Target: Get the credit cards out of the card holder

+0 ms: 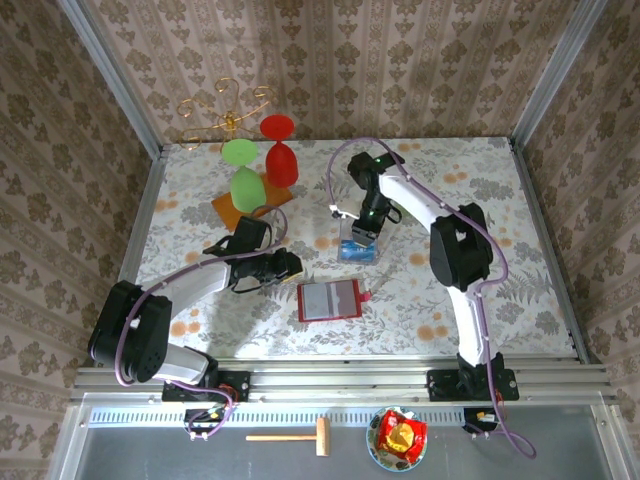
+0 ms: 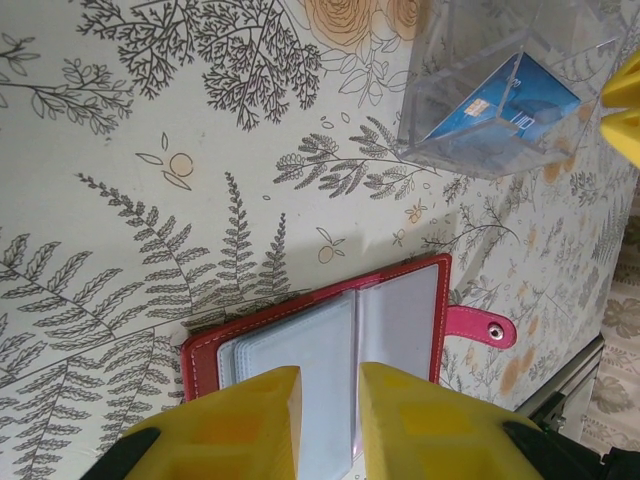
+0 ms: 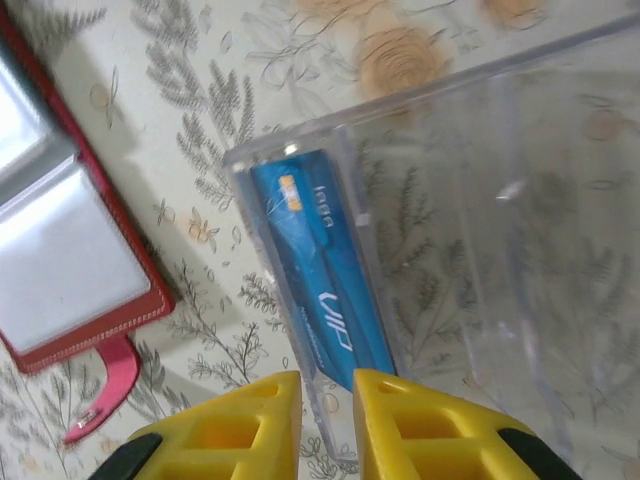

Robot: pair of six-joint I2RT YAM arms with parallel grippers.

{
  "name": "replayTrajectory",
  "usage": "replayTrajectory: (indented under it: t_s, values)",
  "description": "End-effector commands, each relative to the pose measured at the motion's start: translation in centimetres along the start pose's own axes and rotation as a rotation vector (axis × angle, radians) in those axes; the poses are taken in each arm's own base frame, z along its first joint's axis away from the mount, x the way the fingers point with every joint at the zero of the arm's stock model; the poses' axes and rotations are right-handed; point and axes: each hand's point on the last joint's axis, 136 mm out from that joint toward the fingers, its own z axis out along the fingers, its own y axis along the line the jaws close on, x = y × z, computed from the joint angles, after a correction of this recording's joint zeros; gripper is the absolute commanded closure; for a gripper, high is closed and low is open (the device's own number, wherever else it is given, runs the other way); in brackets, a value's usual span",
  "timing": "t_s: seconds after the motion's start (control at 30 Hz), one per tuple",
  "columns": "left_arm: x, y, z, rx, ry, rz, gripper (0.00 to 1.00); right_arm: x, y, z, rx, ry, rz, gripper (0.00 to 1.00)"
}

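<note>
Floral table (image 1: 500, 200): box (image 1: 358, 246) near card holder (image 1: 329, 299)

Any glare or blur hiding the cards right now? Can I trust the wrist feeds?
Right wrist: the clear box walls show faint reflections, yet the blue card reads sharp through them; the card holder pockets glare white. Left wrist: the holder's pockets are washed pale, contents unreadable. Top external: even light, soft shadows.

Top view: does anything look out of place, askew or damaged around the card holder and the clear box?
Nothing stands out. The card holder lies open and flat, its tab sticking out to the side. The blue card stands tilted in a narrow compartment of the clear box. No damage shows.
</note>
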Motion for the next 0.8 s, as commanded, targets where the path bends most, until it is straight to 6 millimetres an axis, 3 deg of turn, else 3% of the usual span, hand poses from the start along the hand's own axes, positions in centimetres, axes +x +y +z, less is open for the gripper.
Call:
replayTrajectory:
  t_s: [0.0, 0.17, 0.27, 0.43, 0.77]
  values:
    - [0.1, -0.5, 0.1, 0.018, -0.002, -0.008, 0.77, -1.9, -0.6, -2.3, 0.105, -0.125, 0.114, 0.78]
    - [0.4, -0.5, 0.1, 0.017, -0.004, 0.000, 0.78, -3.2, -0.5, -3.1, 0.178, -0.274, 0.346, 0.78]
    - [0.6, -0.4, 0.2, 0.017, -0.002, 0.002, 0.78, -4.1, 0.6, -3.7, 0.168, -0.377, 0.521, 0.78]
    - [0.9, -0.2, 0.3, 0.014, 0.005, 0.008, 0.77, -3.8, 2.2, -4.5, 0.134, -0.511, 0.838, 0.79]
    - [2.2, 0.6, 0.9, 0.012, 0.039, 0.009, 0.78, -2.7, 8.3, -1.9, -0.181, -0.505, 1.139, 0.77]
